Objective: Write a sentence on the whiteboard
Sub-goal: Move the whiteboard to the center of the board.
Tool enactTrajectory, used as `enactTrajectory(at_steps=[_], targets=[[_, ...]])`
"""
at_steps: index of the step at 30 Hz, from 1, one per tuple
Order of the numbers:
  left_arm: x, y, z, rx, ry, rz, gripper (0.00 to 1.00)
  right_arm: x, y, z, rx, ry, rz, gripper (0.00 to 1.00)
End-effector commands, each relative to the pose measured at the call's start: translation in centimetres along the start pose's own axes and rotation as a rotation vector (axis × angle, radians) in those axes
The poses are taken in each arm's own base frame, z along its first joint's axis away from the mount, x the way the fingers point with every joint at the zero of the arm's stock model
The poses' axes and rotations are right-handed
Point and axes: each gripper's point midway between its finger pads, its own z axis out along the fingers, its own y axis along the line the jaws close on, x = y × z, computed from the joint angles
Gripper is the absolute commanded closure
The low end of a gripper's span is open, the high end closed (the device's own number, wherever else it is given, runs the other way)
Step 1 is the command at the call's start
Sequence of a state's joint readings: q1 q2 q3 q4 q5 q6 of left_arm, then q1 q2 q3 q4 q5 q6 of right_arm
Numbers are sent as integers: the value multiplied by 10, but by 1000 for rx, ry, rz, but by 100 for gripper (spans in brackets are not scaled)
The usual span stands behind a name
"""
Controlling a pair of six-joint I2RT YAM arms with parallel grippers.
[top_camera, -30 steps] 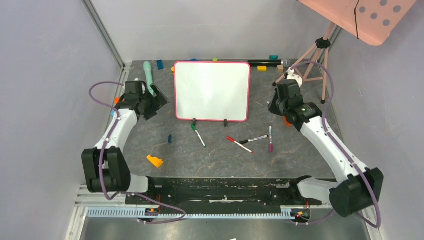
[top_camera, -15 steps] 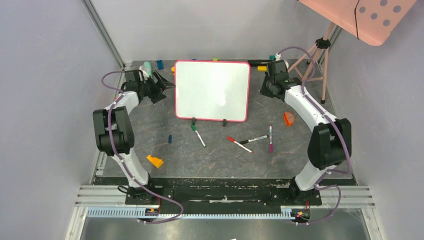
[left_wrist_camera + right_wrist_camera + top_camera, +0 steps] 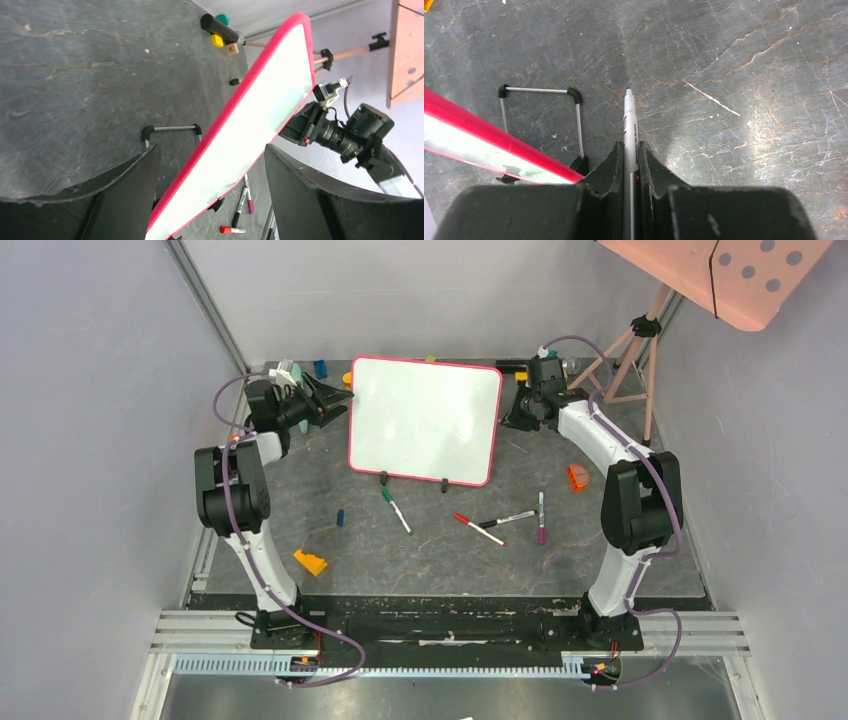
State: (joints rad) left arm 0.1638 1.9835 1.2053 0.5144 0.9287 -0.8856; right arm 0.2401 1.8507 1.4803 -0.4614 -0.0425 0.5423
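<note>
The whiteboard [image 3: 424, 420], white with a pink-red frame, stands at the back centre on two black clip feet. Its face is blank; no sentence shows on it. My left gripper [image 3: 335, 400] is open at the board's upper left edge. In the left wrist view the framed edge [image 3: 235, 125] runs between the wide-apart fingers [image 3: 125, 192] of the left gripper [image 3: 212, 170], with gaps on both sides. My right gripper [image 3: 510, 418] is by the board's right edge. The right gripper [image 3: 629, 150] is shut on a grey marker [image 3: 630, 117], tip pointing at the table.
Loose markers lie in front of the board: green-capped [image 3: 396, 509], red [image 3: 479, 529], black [image 3: 512, 518], purple [image 3: 541, 518]. An orange wedge [image 3: 310, 562], an orange cup [image 3: 578, 477], a tripod [image 3: 625, 350] and small blocks along the back wall surround it. A wire stand [image 3: 541, 90] sits behind the board.
Both arms have reached farther back, to the board's two side edges. The board has turned slightly, its bottom edge now slanting.
</note>
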Motion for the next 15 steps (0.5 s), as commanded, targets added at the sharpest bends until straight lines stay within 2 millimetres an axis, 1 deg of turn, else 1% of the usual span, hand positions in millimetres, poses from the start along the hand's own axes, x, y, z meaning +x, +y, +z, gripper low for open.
enactTrajectory(at_steps=[1,4,6,8,10,13,15], targets=[[8,-21,1,181,35,65,22,-22,19,-1,-61,-56,8,100],[16,-17,10,228,87,40,33,-25,21,0,-67,-61,9,100],[18,-13,14,237,100,14,36,-28,23,-1,-72,-66,7,100],[18,-14,14,250,95,10,40,-29,24,-1,-76,-67,8,100],[21,-15,14,249,98,5,45,-26,25,-1,-83,-58,5,100],[30,-16,15,250,115,-8,55,-22,26,0,-99,-40,5,100],[38,-19,14,253,119,-11,57,-18,27,-1,-107,-30,5,100]])
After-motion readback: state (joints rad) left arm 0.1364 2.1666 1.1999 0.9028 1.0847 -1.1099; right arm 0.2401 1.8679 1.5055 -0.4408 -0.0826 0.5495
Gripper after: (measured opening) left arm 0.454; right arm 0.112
